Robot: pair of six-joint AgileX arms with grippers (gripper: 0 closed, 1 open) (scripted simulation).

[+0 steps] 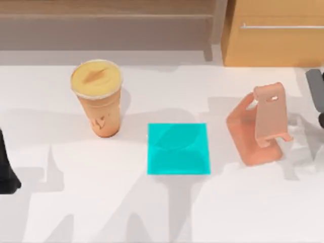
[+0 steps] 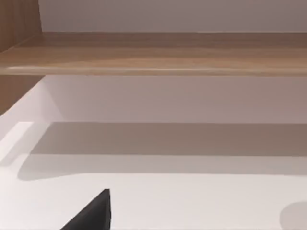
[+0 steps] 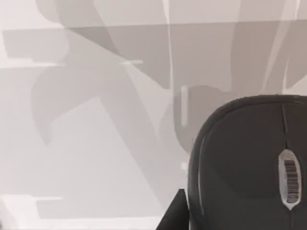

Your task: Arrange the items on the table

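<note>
Right arm is holding the computer mouse [image 3: 249,163] near the table's [image 1: 101,202] right edge.

The right gripper [image 1: 316,96] is hovering at that edge, the mouse held close under its wrist camera; its fingers are closed on it. The next move is probably calling for a carry toward the far right corner, away from the cyan mat [image 1: 178,148] at the table's middle. The lidded cup [image 1: 98,96] is standing toward the far left corner, the pink phone stand [image 1: 260,124] right of the mat. The left gripper [image 1: 7,167] is idling at the left edge.

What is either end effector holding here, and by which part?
The right gripper holds the computer mouse by its sides. The black oval computer mouse sits close under the right wrist camera, with the gripper's fingers closed on it. The left arm sits at the table's left edge.
</note>
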